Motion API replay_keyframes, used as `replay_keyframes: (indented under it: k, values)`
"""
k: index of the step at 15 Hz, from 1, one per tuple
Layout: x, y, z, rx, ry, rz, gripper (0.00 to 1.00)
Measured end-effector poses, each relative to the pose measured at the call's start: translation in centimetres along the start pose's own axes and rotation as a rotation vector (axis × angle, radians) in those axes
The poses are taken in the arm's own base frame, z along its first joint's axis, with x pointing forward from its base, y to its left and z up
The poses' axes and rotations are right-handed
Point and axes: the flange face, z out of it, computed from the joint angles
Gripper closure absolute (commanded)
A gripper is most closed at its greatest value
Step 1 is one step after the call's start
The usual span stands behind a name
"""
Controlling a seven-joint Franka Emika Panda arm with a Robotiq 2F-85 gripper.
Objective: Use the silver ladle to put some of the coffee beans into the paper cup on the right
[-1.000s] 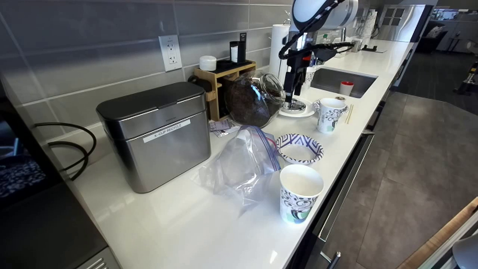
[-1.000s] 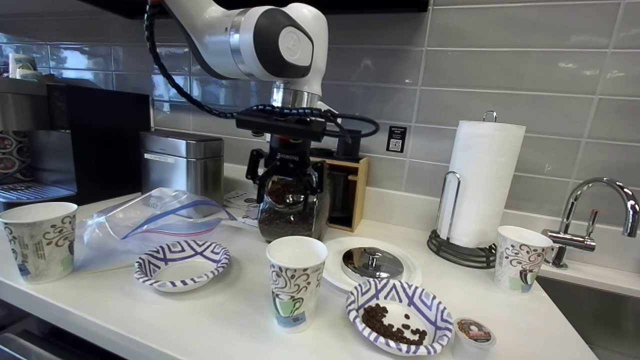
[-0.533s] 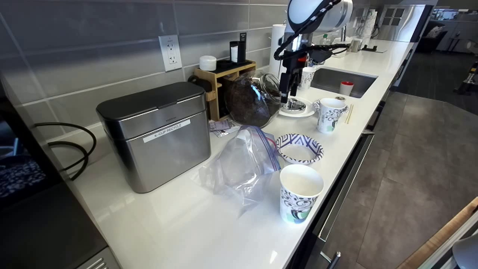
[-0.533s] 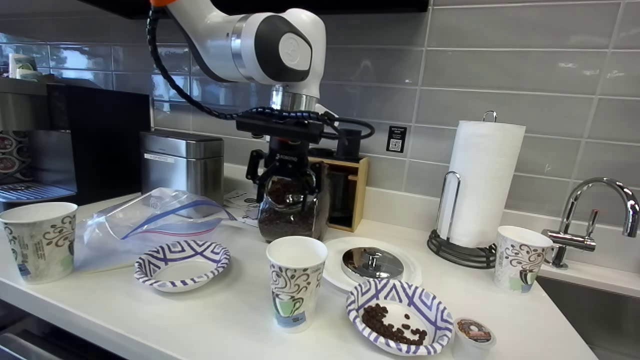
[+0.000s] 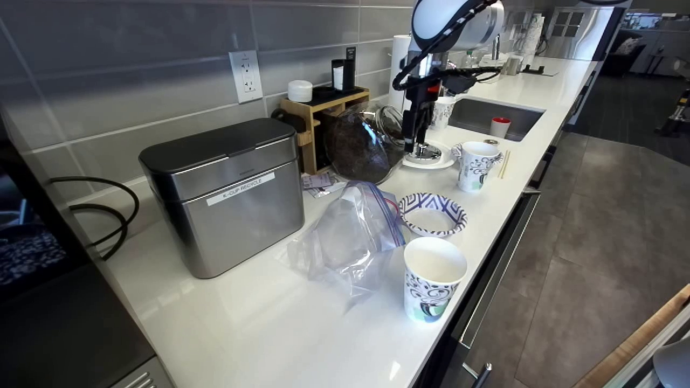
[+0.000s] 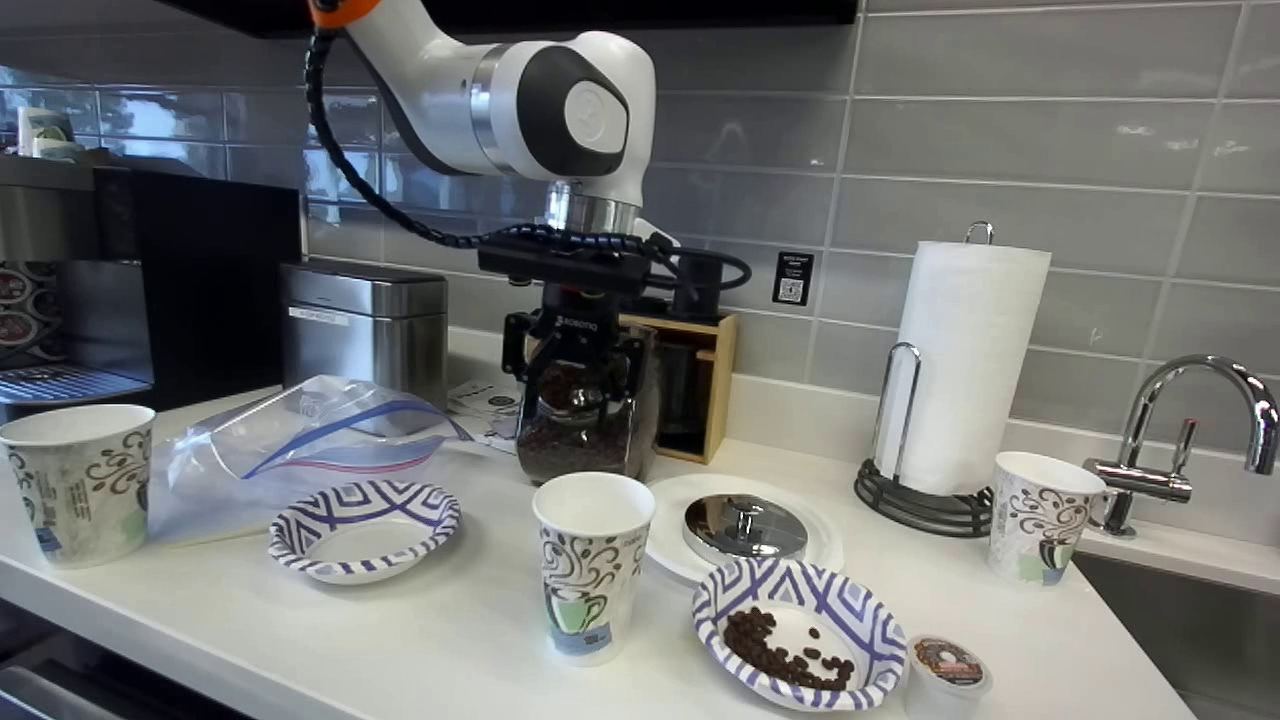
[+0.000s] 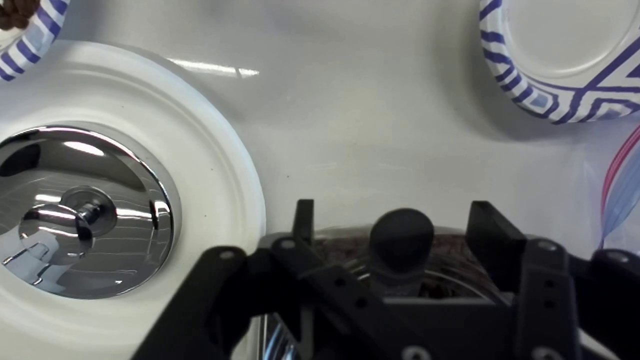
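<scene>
So, in exterior view, tool (image 5: pixel 414 146) hung just beside mouth of tilted glass jar (image 5: pixel 360 144). In exterior view, coffee beans (image 6: pixel 570 452) lay in jar behind tool; paper cup (image 6: pixel 593 570) stood upright on tabletop (image 6: pixel 450 625), in front of jar; whether task's one, could not tell. Wrist view: fingers (image 7: pixel 303 220) stood spread, grasping nothing; dark rounded end (image 7: pixel 402 240), probably silver ladle's, lay between them, clear of both, long axis too foreshortened to tell; squeezing inward, no sideways shift, looked likely next.

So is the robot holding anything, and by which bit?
Nothing. The gripper is open, its fingers apart, with a gap each side of the dark round thing between them; what that is, I can't tell.
</scene>
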Motion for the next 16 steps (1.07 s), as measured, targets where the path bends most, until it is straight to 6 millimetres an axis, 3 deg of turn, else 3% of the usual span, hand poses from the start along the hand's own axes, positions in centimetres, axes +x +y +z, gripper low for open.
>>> replay_keyframes:
  k: [4, 6, 16]
  values:
    - [0.18, 0.01, 0.2, 0.001, -0.001, -0.001, 0.82]
    - [0.33, 0.02, 0.16, 0.001, 0.0, -0.002, 0.93]
    - [0.42, 0.22, -0.33, -0.038, -0.008, -0.03, 0.92]
